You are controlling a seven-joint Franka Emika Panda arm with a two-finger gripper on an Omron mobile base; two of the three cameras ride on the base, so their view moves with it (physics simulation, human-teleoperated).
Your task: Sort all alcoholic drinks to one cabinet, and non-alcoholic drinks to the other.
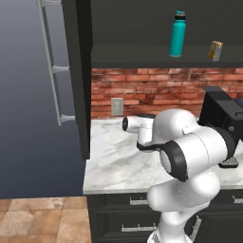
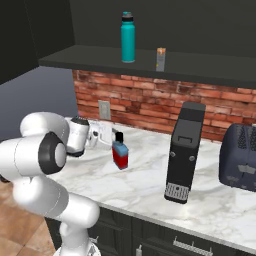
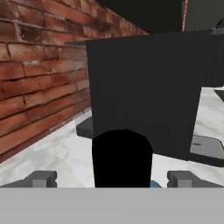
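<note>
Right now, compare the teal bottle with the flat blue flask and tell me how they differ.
The teal bottle is tall and round; the blue flask is short and flat. The teal bottle stands on the open cabinet shelf beside the small carton; the flask stands on the marble counter, between the open gripper's fingers. Both are upright with dark caps.

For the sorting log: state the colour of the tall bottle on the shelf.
Teal bottle with a dark cap, clearest in the right base view.

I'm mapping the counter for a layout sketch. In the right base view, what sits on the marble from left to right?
flat blue flask bottle → black coffee machine → dark toaster
</note>
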